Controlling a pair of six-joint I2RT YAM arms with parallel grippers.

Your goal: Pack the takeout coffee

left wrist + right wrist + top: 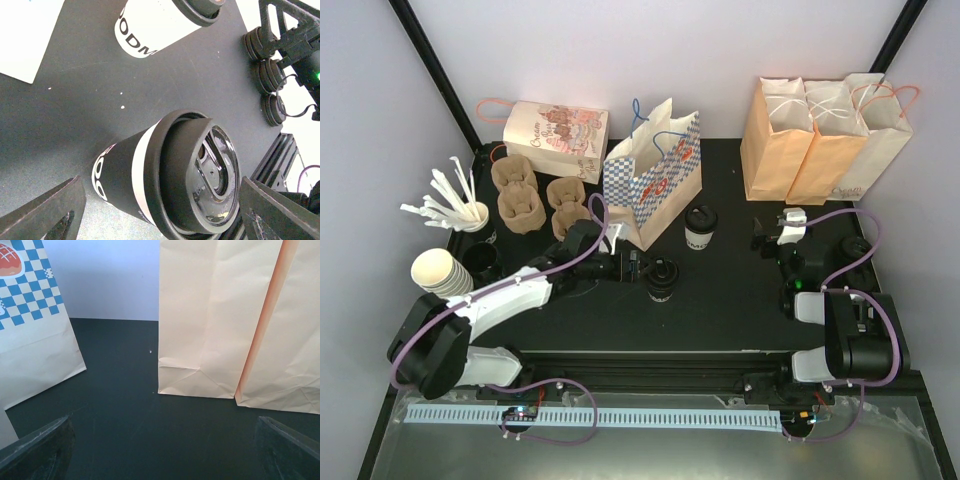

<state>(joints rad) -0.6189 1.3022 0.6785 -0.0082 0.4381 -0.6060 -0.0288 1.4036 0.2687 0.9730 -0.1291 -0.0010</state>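
The left claw (160, 210) is wide open around a small paper coffee cup with a black lid (170, 175). The right claw (160, 450) is wide open, holding nothing, near the tan paper bags (235, 320).

Two takeout coffee cups stand upright on a black table, the near one black with a white band and white lettering, the far one white with black lettering, each with a round black lid. The near cup (662, 281) sits in front of the checkered bag; the far cup (699, 227) stands apart, just right of that bag.
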